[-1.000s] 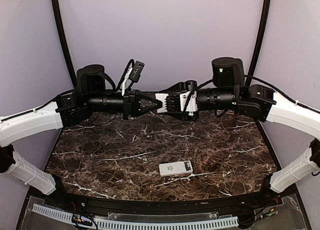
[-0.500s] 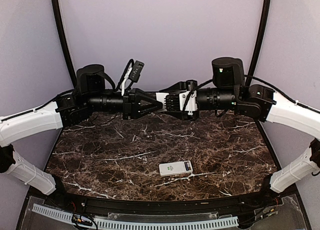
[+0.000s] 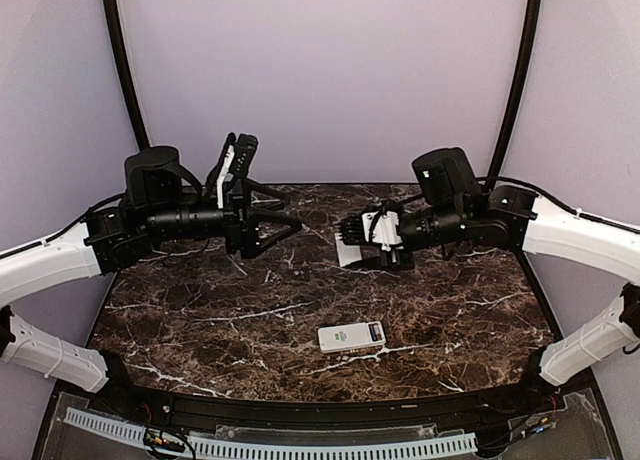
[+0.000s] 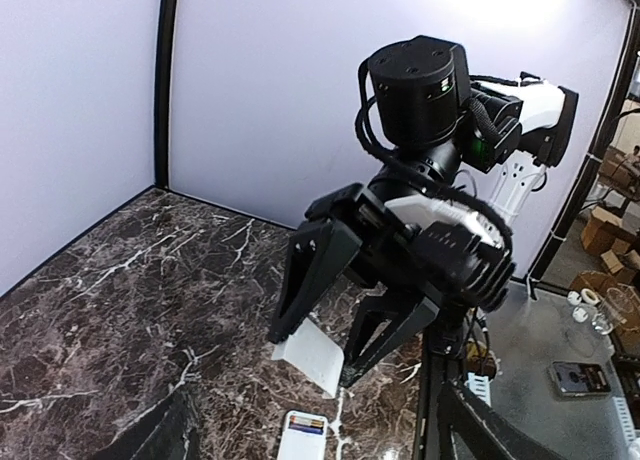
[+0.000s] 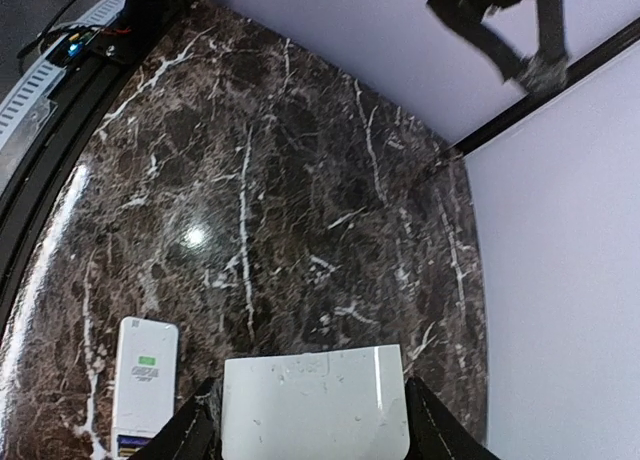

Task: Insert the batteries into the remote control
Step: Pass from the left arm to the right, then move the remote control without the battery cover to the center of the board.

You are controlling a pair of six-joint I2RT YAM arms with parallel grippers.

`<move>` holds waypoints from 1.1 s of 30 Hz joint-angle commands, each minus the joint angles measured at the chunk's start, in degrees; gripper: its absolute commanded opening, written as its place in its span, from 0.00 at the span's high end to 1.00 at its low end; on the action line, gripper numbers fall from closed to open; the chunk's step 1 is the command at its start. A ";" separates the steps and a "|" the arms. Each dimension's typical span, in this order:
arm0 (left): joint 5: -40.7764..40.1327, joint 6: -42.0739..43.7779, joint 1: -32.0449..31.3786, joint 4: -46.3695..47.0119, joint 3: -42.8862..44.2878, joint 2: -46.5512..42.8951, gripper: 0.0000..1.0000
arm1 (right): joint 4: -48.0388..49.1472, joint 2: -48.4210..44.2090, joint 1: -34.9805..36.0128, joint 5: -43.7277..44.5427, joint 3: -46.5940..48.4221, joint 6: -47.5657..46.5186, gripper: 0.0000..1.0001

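The remote control (image 3: 351, 337) lies flat on the marble, near the front centre, with a coloured strip of batteries (image 3: 375, 331) showing at its right end. It also shows as the remote control (image 4: 303, 437) and the remote control (image 5: 143, 385) in the wrist views. My right gripper (image 3: 350, 245) hangs above the table, shut on a plain white flat cover (image 3: 347, 253), which fills the span between its fingers as the cover (image 5: 315, 405). My left gripper (image 3: 288, 230) is open and holds nothing, a short way left of the cover (image 4: 313, 352).
A black rail (image 3: 300, 412) and a white slotted cable duct (image 3: 300, 446) run along the front edge. Purple walls close the back and both sides. Dark marble tabletop (image 3: 200, 310) lies below both arms.
My left gripper has opened, let go of the white cover and drawn back to the left. The right gripper has swung lower and to the right, keeping the cover.
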 commanded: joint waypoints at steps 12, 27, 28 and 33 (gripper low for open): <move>-5.28 36.18 -6.00 -8.27 -7.15 22.77 0.16 | -3.67 -1.57 -13.52 -7.36 -17.27 6.68 0.94; -13.37 34.94 -10.69 -3.97 1.72 43.55 0.03 | -1.97 -3.23 -14.98 -5.69 -19.65 4.76 0.94; -12.92 34.55 -10.69 -4.43 2.15 44.39 0.06 | -2.05 -3.44 -14.98 -5.63 -19.66 4.75 0.95; -11.12 33.30 -10.69 -8.30 2.12 45.46 0.26 | -2.27 -4.27 -14.98 -4.89 -20.30 3.97 0.95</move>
